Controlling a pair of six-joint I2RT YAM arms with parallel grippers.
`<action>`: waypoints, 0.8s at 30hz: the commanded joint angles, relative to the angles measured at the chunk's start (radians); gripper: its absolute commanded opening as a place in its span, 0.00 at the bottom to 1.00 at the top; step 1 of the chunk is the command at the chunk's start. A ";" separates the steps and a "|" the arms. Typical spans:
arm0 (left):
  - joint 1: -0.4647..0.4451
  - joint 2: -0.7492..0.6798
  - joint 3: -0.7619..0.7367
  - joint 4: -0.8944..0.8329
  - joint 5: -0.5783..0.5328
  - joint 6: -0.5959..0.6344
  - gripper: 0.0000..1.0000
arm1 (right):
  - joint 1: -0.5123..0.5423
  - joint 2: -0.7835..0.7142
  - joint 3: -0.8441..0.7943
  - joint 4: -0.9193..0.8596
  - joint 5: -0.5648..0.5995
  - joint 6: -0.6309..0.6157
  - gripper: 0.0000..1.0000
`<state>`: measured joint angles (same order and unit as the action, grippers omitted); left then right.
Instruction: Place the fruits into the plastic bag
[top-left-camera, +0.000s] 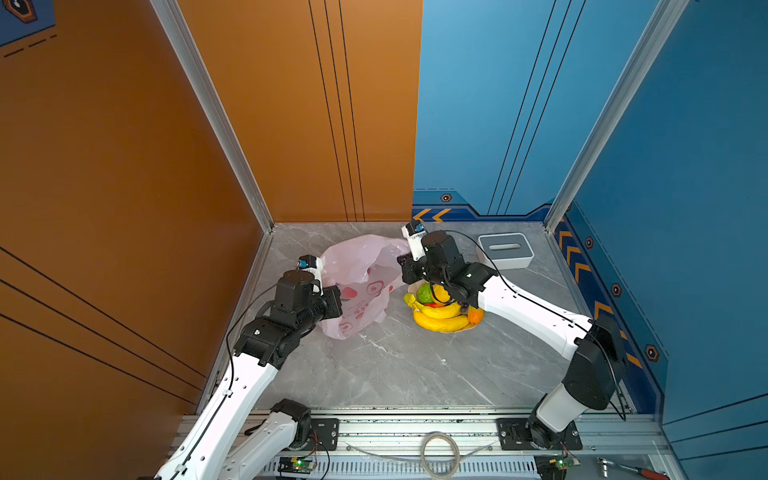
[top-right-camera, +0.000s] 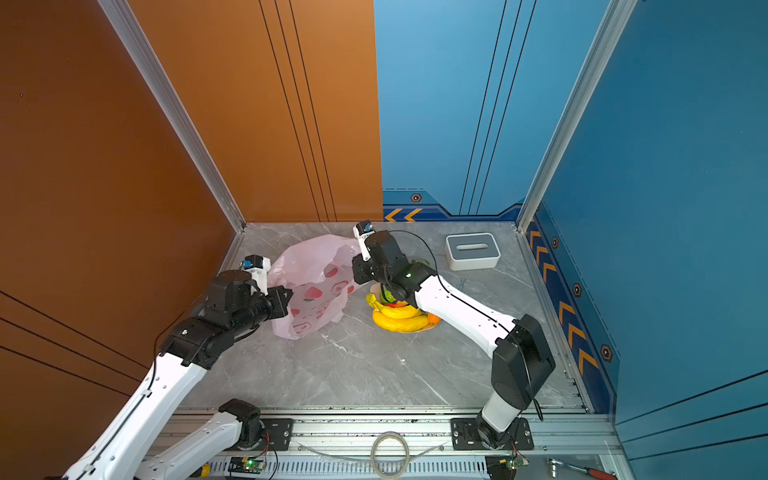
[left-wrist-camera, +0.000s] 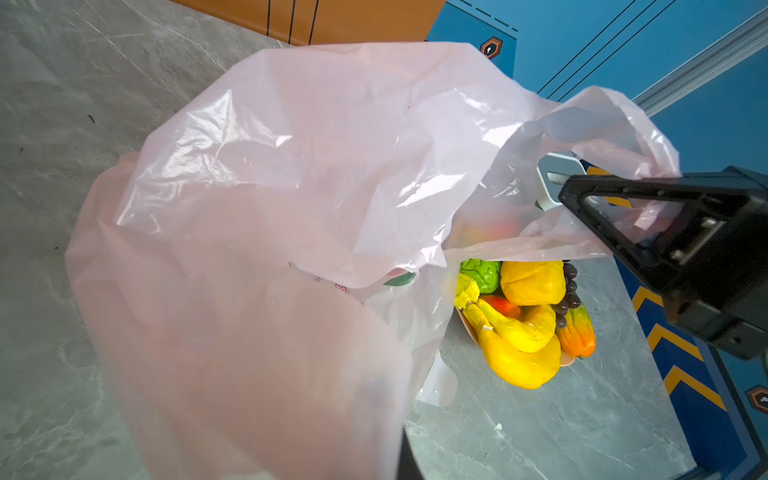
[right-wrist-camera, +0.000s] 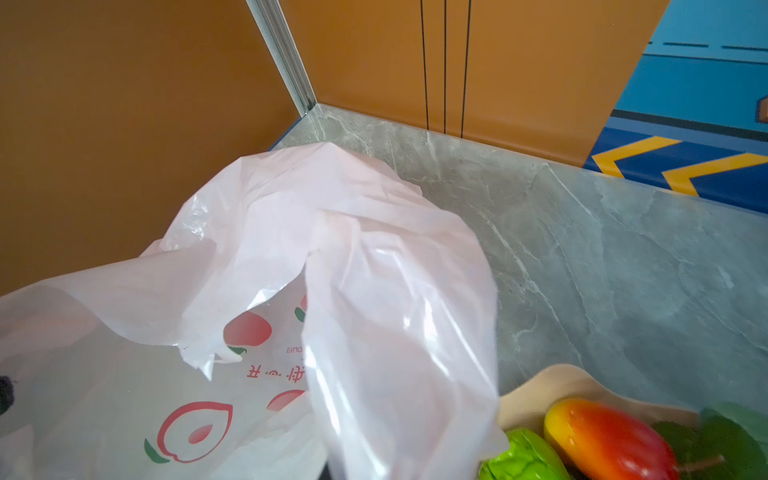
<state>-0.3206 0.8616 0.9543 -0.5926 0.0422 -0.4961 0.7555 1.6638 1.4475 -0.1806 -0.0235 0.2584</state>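
My left hand (top-left-camera: 335, 300) and right hand (top-left-camera: 402, 266) clench the plastic bag (top-left-camera: 358, 266) (nothing in it yet, I reckon), fruits (top-left-camera: 441, 311) piled beside my right.

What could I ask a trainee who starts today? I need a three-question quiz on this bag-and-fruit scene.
1. True or false: the fruits already lie inside the plastic bag.
2. Fill in: the banana bunch rests in the peach ___.
3. Which clamps the plastic bag? A only the left gripper; B only the right gripper; C both.

Key
1. False: they are heaped beside the bag.
2. Bowl.
3. C: each is shut on an edge of the bag, holding its mouth apart.
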 joint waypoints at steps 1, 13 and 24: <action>0.007 -0.018 -0.005 0.063 -0.016 -0.016 0.00 | 0.004 0.019 0.052 0.085 -0.020 -0.046 0.00; -0.061 -0.054 -0.217 0.268 0.028 -0.173 0.00 | -0.120 0.078 -0.037 0.078 -0.039 -0.028 0.00; -0.175 0.037 -0.250 0.396 -0.012 -0.241 0.00 | -0.193 0.100 -0.058 0.080 -0.106 0.026 0.45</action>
<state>-0.4900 0.8925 0.7074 -0.2485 0.0532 -0.7094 0.5713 1.7554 1.3964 -0.1116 -0.0959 0.2596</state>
